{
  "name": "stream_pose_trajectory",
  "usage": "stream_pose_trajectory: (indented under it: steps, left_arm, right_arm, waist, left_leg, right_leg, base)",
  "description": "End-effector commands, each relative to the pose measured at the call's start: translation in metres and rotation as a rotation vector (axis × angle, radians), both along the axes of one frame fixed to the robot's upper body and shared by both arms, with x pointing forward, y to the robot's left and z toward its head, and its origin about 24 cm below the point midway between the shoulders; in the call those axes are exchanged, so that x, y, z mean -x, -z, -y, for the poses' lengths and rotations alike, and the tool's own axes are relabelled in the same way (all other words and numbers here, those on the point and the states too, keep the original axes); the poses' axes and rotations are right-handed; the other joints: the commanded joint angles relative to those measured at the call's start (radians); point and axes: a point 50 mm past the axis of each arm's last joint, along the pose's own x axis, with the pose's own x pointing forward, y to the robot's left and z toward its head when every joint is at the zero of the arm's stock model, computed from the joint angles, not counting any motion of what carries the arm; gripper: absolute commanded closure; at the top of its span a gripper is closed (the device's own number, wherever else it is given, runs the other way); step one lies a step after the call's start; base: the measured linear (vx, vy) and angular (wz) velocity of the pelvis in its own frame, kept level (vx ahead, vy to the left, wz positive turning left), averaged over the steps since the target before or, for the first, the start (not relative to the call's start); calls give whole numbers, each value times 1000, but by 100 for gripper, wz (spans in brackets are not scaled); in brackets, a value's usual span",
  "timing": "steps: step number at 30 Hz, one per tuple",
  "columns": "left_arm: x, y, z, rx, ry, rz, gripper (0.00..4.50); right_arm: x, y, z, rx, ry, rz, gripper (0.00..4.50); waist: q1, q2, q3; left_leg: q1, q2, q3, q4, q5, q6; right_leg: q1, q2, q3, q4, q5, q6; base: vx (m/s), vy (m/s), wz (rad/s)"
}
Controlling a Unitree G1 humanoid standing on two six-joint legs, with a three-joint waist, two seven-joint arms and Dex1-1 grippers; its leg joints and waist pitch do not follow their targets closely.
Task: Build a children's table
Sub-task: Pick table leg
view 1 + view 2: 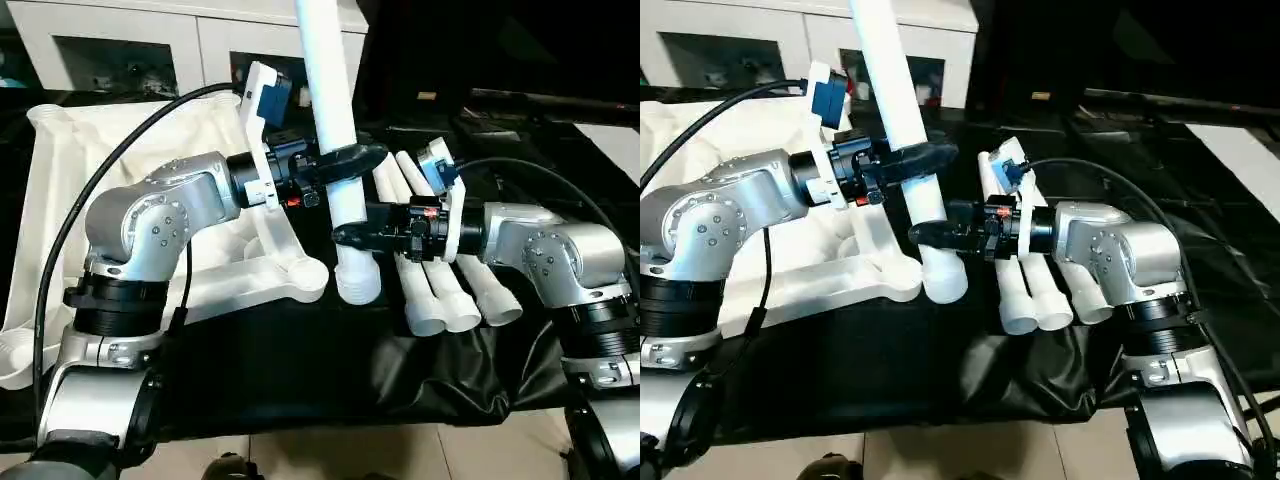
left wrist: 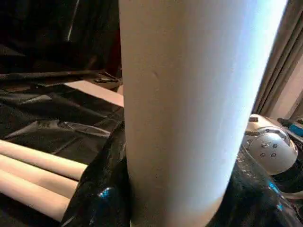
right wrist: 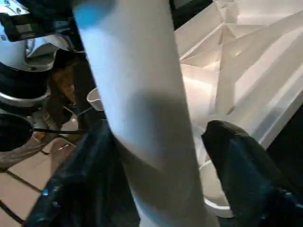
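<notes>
The children's table top (image 1: 60, 170) lies ribbed side up on the left, with a round corner socket (image 1: 312, 280) toward the middle. One white leg (image 1: 330, 90) stands nearly upright, its wide lower end (image 1: 357, 285) just beside that socket. My left gripper (image 1: 345, 160) is shut on the leg at mid-height; the left wrist view shows the leg (image 2: 184, 109) between the black fingers. Lower down, my right gripper (image 1: 350, 235) straddles the same leg, open, with one finger (image 3: 246, 161) standing apart from the tube. Three more legs (image 1: 440, 290) lie side by side under the right arm.
A black cloth (image 1: 300, 370) covers the work surface, and its front edge drops to a tiled floor. A white glass-door cabinet (image 1: 150, 40) stands behind the table top. A black cable (image 1: 60, 250) loops over my left arm.
</notes>
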Motion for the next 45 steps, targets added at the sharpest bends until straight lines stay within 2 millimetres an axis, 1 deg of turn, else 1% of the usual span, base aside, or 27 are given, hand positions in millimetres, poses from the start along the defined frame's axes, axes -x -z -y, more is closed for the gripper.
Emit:
stream_pose_trajectory:
  steps: [1,3,4,5,7,11,14,18,19,20,22,23,24,25,26,27,28,29,30,31,33,35,36,38,40,44,45]
  left_arm:
    - [2,-8,5,0,51,19,268]
    - [2,-8,5,0,54,19,268]
    - [2,-8,5,3,56,18,268]
    - [1,-8,5,5,57,17,268]
    - [1,-8,5,6,55,17,268]
    - [-1,-7,5,15,40,10,268]
    - [-2,-6,5,11,11,9,268]
    - [-4,-2,4,-17,-37,19,268]
    - [-6,0,5,-34,-77,22,268]
    - [-8,4,5,-57,-129,19,233]
    - [-9,8,7,-61,-181,1,198]
    - [-10,9,7,-62,-207,-3,198]
    - [-11,9,7,-65,-242,3,198]
    - [-13,9,6,-71,-293,8,172]
    - [-16,10,5,-73,-358,11,162]
    - [-18,9,4,-68,-395,6,159]
    - [-21,9,2,-52,-463,-6,159]
    - [-22,9,2,-47,-478,-13,158]
    - [-23,9,1,-43,-494,-24,158]
    - [-23,9,1,-43,-496,-25,174]
    - [-25,9,0,-37,-513,-33,191]
    - [-26,7,-1,-20,-526,-33,191]
    - [-27,6,-1,-1,-530,-39,221]
    - [-27,5,-2,5,-539,-40,230]
    - [-26,4,-3,19,-541,-46,249]
    - [-22,3,1,29,-508,-38,263]
    - [-22,3,1,27,-503,-35,264]
  right_arm:
    - [1,-5,8,22,18,9,168]
    - [3,-3,8,29,6,4,187]
    - [4,-3,8,31,0,1,187]
    - [6,-1,7,33,-8,-3,199]
    - [7,0,6,34,-13,-8,220]
    - [7,4,3,34,-5,-7,241]
    - [4,5,0,27,41,7,251]
    - [-2,5,-3,28,109,45,257]
    - [-5,4,-5,22,151,64,258]
    - [-7,4,-8,31,197,82,260]
    - [-10,5,-13,42,252,115,264]
    - [-11,6,-15,48,271,124,265]
    - [-11,6,-17,50,285,134,265]
    - [-11,7,-19,50,301,138,267]
    - [-12,7,-21,49,319,142,268]
    - [-12,7,-22,47,327,145,268]
    - [-12,7,-24,42,348,148,268]
    - [-12,7,-25,41,351,149,269]
    - [-13,7,-25,40,354,149,269]
    - [-13,7,-25,42,356,151,269]
    - [-14,8,-27,53,366,164,269]
    - [-14,8,-28,58,370,173,269]
    - [-15,8,-29,63,371,180,269]
    - [-14,8,-31,67,364,186,269]
    - [-13,9,-32,73,362,190,269]
    - [-14,10,-30,94,380,203,270]
    - [-14,10,-30,96,382,207,270]
  waist:
    - [-2,3,-83]
    - [-1,2,-83]
    - [0,7,-83]
    - [-1,4,-83]
    - [0,3,-83]
    - [0,1,-83]
    - [-1,2,-84]
    - [-2,5,-84]
    - [-1,9,-84]
    - [-3,9,-84]
    - [-5,9,-84]
    - [-5,12,-84]
    - [-4,12,-85]
    - [-2,12,-85]
    - [-4,16,-85]
    - [-5,15,-86]
    - [-5,14,-87]
    - [-6,13,-87]
    - [-6,13,-87]
    - [-5,13,-86]
    - [-6,16,-86]
    - [-7,16,-86]
    - [-7,16,-85]
    - [-6,15,-86]
    - [-4,18,-86]
    - [-6,16,-85]
    - [-7,9,-85]
  left_leg:
    - [37,65,-31,-68,-113,-30]
    - [37,65,-31,-68,-108,-28]
    - [38,65,-32,-68,-109,-29]
    - [38,65,-31,-68,-113,-30]
    - [37,64,-31,-67,-116,-31]
    - [36,66,-33,-68,-123,-34]
    - [37,65,-32,-67,-118,-34]
    - [37,66,-33,-69,-120,-41]
    - [37,66,-33,-69,-120,-43]
    - [38,66,-34,-70,-122,-48]
    - [39,67,-33,-70,-125,-55]
    - [40,67,-34,-71,-126,-60]
    - [41,68,-34,-71,-127,-62]
    - [42,68,-34,-72,-128,-64]
    - [41,70,-36,-73,-130,-70]
    - [40,68,-35,-73,-129,-71]
    - [38,66,-35,-72,-128,-68]
    - [37,65,-35,-71,-132,-60]
    - [37,65,-35,-71,-132,-60]
    - [36,64,-35,-70,-132,-57]
    - [37,64,-36,-71,-136,-57]
    - [38,65,-36,-72,-137,-59]
    - [39,64,-35,-72,-144,-60]
    - [39,64,-36,-72,-144,-59]
    - [40,65,-36,-72,-141,-57]
    - [39,65,-36,-72,-148,-58]
    - [39,64,-35,-72,-145,-55]
  right_leg:
    - [44,-93,57,-75,-158,-191]
    - [45,-92,57,-74,-150,-192]
    - [45,-92,57,-74,-149,-193]
    - [44,-92,57,-75,-151,-192]
    - [45,-92,57,-77,-154,-195]
    - [46,-94,56,-77,-170,-192]
    - [45,-94,56,-76,-162,-196]
    - [44,-93,56,-75,-155,-195]
    - [43,-94,56,-74,-153,-195]
    - [42,-93,55,-74,-148,-196]
    - [42,-94,57,-73,-141,-196]
    - [40,-93,57,-73,-138,-195]
    - [42,-93,57,-72,-135,-196]
    - [41,-93,56,-74,-131,-194]
    - [43,-93,57,-71,-116,-192]
    - [43,-90,56,-71,-109,-191]
    - [47,-92,57,-71,-102,-189]
    - [48,-93,58,-74,-106,-185]
    - [48,-93,58,-74,-106,-185]
    - [49,-92,58,-75,-109,-182]
    - [46,-89,57,-77,-119,-176]
    - [45,-89,57,-76,-115,-176]
    - [44,-89,57,-77,-116,-176]
    - [45,-90,57,-76,-115,-178]
    - [45,-90,57,-75,-105,-181]
    - [46,-90,57,-76,-113,-178]
    - [45,-89,57,-77,-117,-175]
  base:
    - [0,0,0]
    - [0,0,0]
    - [0,0,0]
    - [0,0,0]
    - [0,0,0]
    - [0,0,0]
    - [0,0,0]
    - [0,0,0]
    - [0,0,0]
    - [0,0,0]
    - [0,0,0]
    - [0,0,0]
    - [0,0,0]
    - [0,0,0]
    - [0,0,0]
    - [0,0,0]
    - [0,0,0]
    - [0,0,0]
    - [0,0,0]
    - [0,0,0]
    - [0,0,0]
    - [0,0,0]
    - [0,0,0]
    - [0,0,0]
    - [0,0,0]
    - [0,0,0]
    - [0,0,0]
